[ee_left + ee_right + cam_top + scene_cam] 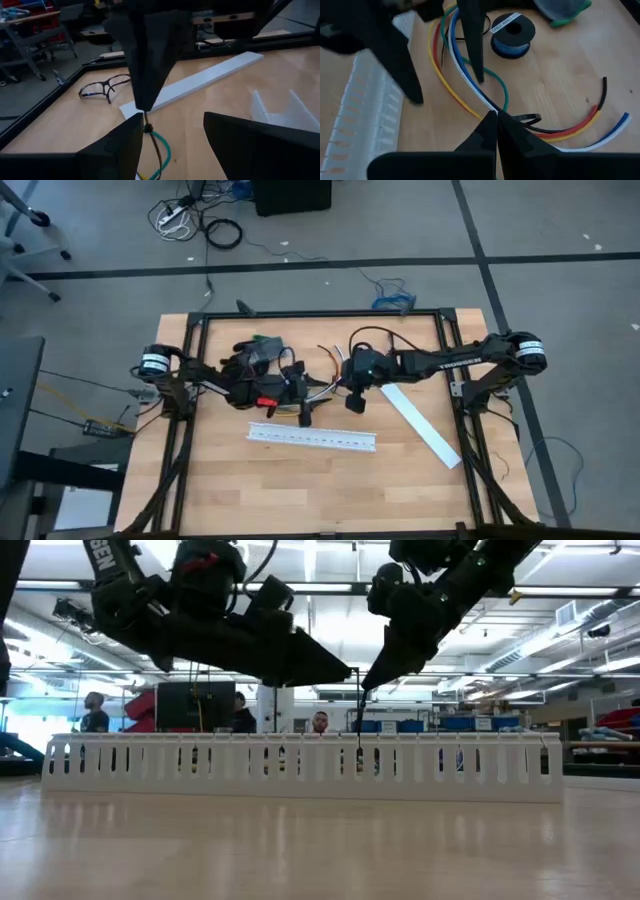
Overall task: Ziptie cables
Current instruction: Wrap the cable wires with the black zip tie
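Note:
The cables (470, 85), loose yellow, red, white, blue and green wires, lie in curves on the wooden table near its middle (322, 387). My right gripper (492, 117) hovers over them, shut on the ziptie (358, 725), a thin black strap that hangs straight down. My left gripper (172, 145) is open just to the left (300, 405). Its two fingers stand to the left of the right gripper's fingertips and touch nothing. The ziptie's lower end is hidden behind the white channel in the low view. My right gripper pinches the ziptie's upper end (358, 685) between its two fingertips. The fingers come from above, slanting down from the table's right. The strap hangs upright below them. A small black loop (527, 118) shows beside the fingertips over the cables; whether it touches them I cannot tell.
A long white slotted channel (312, 438) lies near the table's middle in front of the grippers. A flat white strip (420, 425) lies slantwise at the right. A spool of blue wire (512, 32) and a pair of glasses (105, 87) lie nearby. People stand in the room beyond.

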### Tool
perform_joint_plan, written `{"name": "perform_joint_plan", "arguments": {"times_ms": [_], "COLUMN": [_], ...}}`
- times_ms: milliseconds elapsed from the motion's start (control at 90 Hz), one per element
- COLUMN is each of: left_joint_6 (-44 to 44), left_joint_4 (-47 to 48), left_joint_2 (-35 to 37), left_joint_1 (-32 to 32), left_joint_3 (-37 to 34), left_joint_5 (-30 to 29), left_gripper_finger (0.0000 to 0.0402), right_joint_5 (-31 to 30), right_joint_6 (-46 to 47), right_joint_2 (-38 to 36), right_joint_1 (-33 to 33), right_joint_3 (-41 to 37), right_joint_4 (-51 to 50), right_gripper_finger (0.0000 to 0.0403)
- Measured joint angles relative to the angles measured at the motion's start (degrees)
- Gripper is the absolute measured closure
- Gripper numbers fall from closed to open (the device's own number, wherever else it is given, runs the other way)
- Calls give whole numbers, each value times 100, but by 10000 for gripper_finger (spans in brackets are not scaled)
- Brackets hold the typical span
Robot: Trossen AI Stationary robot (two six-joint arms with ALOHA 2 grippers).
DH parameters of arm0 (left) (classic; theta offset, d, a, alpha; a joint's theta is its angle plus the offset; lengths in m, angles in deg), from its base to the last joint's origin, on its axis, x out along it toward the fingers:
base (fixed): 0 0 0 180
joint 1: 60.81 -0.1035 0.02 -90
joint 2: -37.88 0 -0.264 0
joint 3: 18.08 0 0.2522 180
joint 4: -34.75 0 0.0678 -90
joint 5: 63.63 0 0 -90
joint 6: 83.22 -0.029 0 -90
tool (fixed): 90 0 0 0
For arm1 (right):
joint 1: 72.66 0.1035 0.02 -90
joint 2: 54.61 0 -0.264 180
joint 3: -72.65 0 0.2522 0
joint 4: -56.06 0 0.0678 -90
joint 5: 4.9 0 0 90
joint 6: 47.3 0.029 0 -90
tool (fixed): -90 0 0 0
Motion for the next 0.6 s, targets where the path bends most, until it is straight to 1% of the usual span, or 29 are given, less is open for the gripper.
{"name": "perform_joint_plan", "arguments": {"times_ms": [211, 333, 444, 600], "left_joint_6": [31, 300, 323, 327], "left_joint_4": [40, 13, 32, -11], "left_joint_2": [-355, -476, -540, -538], "left_joint_1": [-83, -210, -264, -290], "left_joint_3": [154, 265, 311, 322], "left_joint_5": [-149, -178, -188, 73], "left_gripper_finger": [198, 198, 198, 198], "right_joint_5": [40, 55, 55, 57], "right_joint_6": [-6, -48, -52, -71], "right_joint_2": [0, 0, 0, 0], "right_joint_1": [0, 0, 0, 0], "right_joint_3": [-2, 0, 0, 0], "right_joint_4": [12, 25, 21, 20], "right_gripper_finger": [403, 403, 403, 403]}}
